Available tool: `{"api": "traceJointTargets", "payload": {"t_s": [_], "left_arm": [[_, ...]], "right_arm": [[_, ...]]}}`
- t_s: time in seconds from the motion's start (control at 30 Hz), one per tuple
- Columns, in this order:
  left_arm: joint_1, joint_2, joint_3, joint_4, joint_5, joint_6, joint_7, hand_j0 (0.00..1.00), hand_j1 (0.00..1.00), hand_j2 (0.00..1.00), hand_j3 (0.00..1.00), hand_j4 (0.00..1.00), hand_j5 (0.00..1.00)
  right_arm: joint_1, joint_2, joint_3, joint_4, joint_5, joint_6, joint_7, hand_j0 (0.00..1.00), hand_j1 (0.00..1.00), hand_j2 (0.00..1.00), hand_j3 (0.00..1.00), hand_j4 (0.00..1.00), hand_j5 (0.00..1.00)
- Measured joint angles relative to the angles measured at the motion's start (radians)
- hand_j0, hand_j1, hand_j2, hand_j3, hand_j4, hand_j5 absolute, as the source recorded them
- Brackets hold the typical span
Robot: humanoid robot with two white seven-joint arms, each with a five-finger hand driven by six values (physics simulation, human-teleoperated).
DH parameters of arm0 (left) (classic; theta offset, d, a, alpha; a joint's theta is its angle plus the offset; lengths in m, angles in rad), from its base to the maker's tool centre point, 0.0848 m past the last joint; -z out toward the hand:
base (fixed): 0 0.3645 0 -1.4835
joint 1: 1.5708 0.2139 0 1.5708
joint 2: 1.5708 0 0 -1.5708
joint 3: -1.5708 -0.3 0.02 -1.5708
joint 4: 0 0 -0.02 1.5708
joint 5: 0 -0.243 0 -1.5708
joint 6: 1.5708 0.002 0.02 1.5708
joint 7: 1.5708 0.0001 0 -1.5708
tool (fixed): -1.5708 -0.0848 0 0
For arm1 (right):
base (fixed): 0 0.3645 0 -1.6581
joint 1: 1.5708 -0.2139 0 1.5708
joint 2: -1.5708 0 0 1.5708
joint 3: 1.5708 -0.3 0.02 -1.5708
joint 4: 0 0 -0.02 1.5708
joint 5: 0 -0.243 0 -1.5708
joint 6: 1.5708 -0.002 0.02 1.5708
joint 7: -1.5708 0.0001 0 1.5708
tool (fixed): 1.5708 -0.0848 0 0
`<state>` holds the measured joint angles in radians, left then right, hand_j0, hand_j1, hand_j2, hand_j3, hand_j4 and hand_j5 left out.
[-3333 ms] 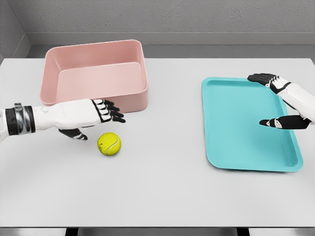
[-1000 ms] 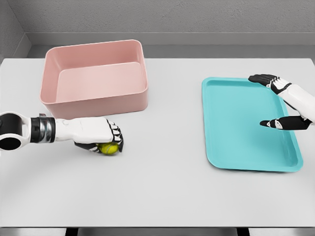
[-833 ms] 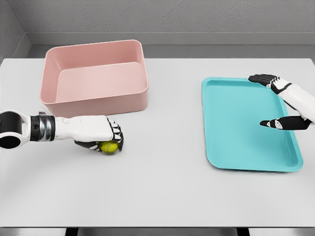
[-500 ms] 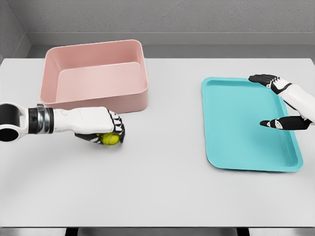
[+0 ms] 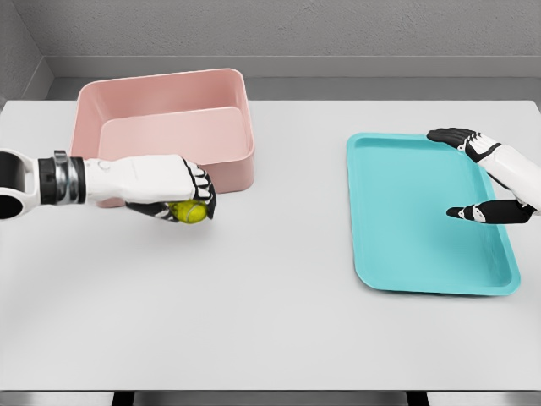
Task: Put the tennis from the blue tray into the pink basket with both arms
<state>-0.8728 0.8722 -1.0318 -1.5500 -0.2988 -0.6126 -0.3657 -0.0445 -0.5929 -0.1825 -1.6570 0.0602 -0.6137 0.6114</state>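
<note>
A yellow-green tennis ball is held in my left hand, whose black fingers curl over it from above. The hand and ball hang above the white table, just in front of the pink basket, near its front wall. The basket is a deep pink box at the back left with nothing visible inside. The blue tray lies flat on the right and holds nothing. My right hand hovers over the tray's far right side, open, thumb and fingers spread apart.
The white table stretches wide between basket and tray and toward the front edge. A grey wall runs behind the table.
My left hand came down on the ball, closed on it and has lifted it up and back toward the basket's front wall. The right hand has stayed still.
</note>
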Motion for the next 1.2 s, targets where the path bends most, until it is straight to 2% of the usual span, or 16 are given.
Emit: {"api": "traceJointTargets", "payload": {"t_s": [0.73, 1.2], "left_arm": [[-0.112, -0.006, 0.001, 0.136, 0.044, 0.000, 0.000, 0.56, 0.56, 0.56, 0.56, 0.56, 0.56], [-0.196, -0.114, 0.003, 0.381, 0.047, 0.000, 0.000, 0.57, 0.57, 0.57, 0.57, 0.57, 0.57]], "right_arm": [[0.002, -0.001, 0.000, 0.001, 0.000, 0.000, 0.000, 1.00, 1.00, 1.00, 1.00, 1.00, 1.00], [0.002, -0.002, 0.000, 0.000, 0.000, 0.000, 0.000, 1.00, 1.00, 1.00, 1.00, 1.00, 1.00]]}}
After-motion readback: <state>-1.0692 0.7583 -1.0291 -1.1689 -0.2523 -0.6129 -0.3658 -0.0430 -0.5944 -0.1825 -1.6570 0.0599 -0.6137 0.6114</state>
